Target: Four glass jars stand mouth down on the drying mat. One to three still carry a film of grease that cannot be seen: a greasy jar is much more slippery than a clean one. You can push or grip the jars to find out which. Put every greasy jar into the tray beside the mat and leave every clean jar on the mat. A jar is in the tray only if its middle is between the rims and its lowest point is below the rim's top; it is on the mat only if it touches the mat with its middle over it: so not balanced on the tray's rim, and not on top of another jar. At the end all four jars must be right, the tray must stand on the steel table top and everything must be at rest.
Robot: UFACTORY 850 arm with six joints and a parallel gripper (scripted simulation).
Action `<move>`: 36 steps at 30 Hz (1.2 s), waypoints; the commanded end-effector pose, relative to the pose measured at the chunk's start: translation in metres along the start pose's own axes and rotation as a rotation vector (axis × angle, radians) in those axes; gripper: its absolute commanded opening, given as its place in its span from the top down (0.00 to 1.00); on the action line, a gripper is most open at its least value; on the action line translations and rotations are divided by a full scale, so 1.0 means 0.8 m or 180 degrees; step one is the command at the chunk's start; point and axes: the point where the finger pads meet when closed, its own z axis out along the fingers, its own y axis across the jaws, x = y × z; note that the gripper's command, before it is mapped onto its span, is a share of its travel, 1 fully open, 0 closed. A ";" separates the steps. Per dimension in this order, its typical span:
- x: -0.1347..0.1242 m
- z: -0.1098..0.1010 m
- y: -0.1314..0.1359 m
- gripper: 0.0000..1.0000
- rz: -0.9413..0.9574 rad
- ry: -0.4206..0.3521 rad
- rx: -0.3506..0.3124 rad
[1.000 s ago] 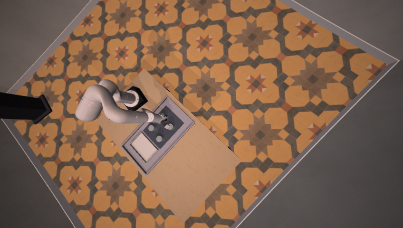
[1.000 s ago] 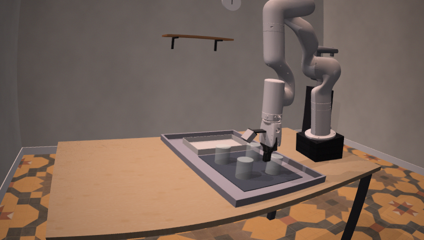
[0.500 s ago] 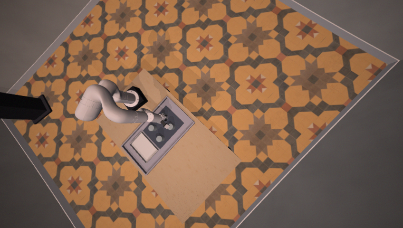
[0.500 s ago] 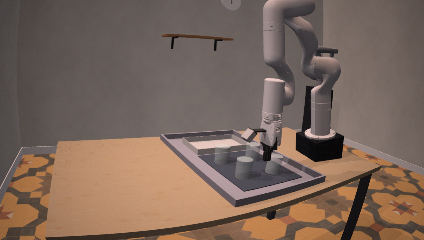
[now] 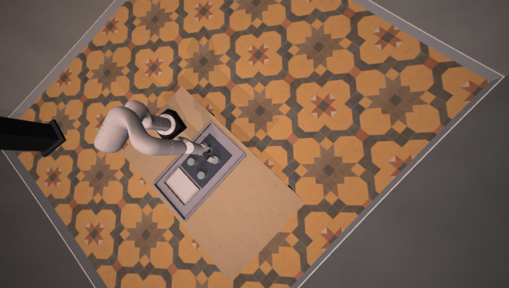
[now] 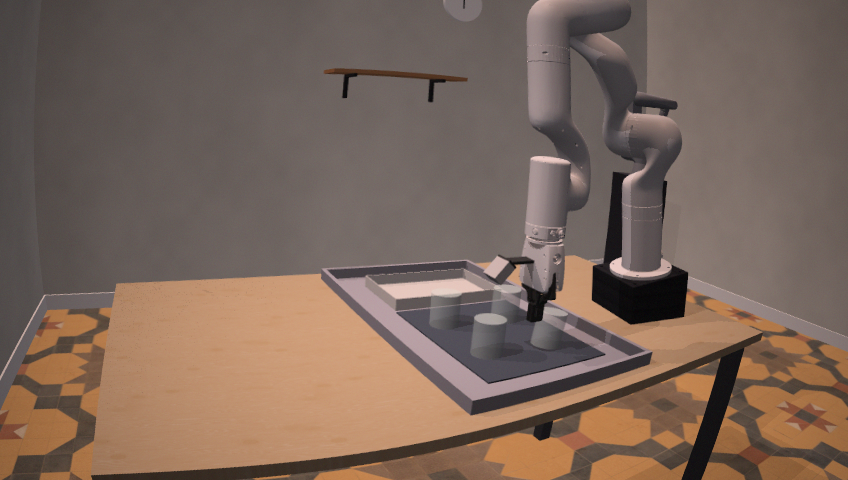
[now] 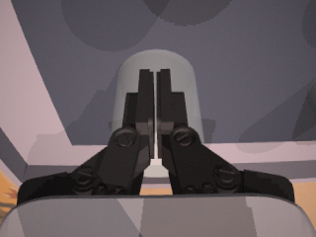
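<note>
Four clear glass jars stand mouth down on the dark drying mat [image 6: 535,364] [image 5: 225,152]. One jar [image 6: 445,309] [image 5: 191,161] is nearest the tray, one [image 6: 489,336] [image 5: 201,174] is at the front, one [image 6: 547,334] [image 5: 215,159] is on the right, and one [image 6: 507,295] is at the back, partly behind the gripper. My gripper [image 6: 534,315] [image 5: 210,153] [image 7: 155,89] is shut on nothing. Its tips hang low over the mat, right beside the right jar, which fills the wrist view [image 7: 188,93] behind the fingers. The pale tray [image 6: 380,290] [image 5: 182,185] is empty.
Mat and tray lie on the rimmed steel top [image 6: 428,364] [image 5: 236,151] on a wooden table [image 6: 238,356]. The arm's black base [image 6: 639,291] stands at the back right of the table.
</note>
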 end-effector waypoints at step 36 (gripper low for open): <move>0.028 0.007 0.000 1.00 0.0000 0.0005 0.0001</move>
